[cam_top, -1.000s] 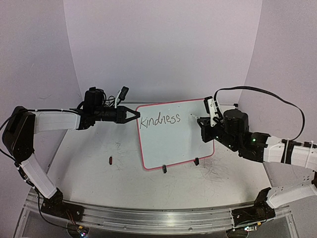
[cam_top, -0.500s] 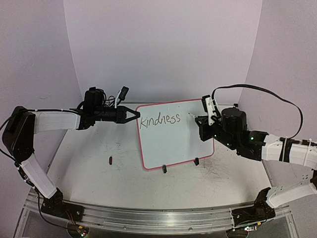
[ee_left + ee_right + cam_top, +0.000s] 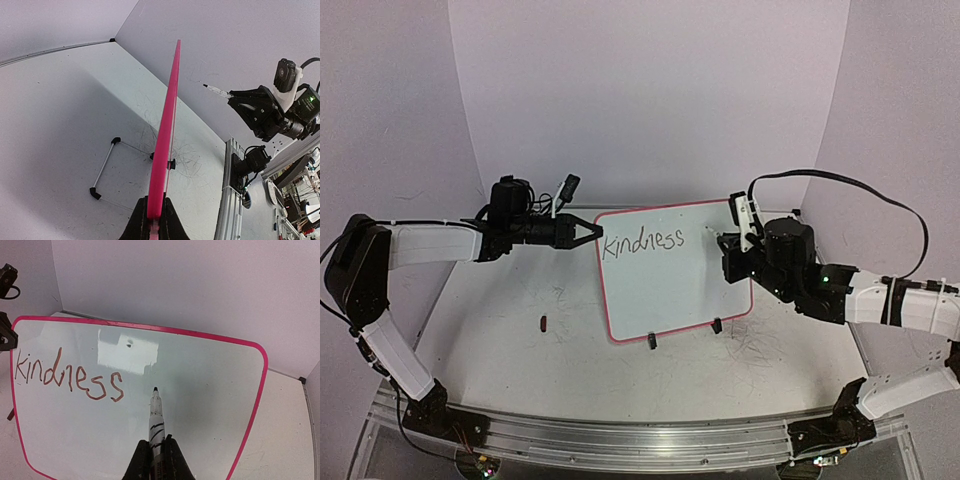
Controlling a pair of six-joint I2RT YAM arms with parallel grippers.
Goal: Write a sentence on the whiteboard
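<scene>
The whiteboard (image 3: 675,285) with its red-pink frame stands tilted on two black clip feet at the table's middle. The word "kindness" (image 3: 642,242) is written along its top left; it also shows in the right wrist view (image 3: 67,377). My left gripper (image 3: 588,232) is shut on the board's left edge, seen edge-on in the left wrist view (image 3: 165,145). My right gripper (image 3: 728,246) is shut on a white marker (image 3: 156,420), whose dark tip points at the board just right of the word, a little off the surface.
A small dark cap-like object (image 3: 543,322) lies on the scuffed white tabletop left of the board. A thin wire stand (image 3: 102,170) lies behind the board. The purple backdrop walls close in behind and at both sides.
My right gripper with the marker has hardly moved. The left gripper and the board have not moved. No new writing has appeared.
</scene>
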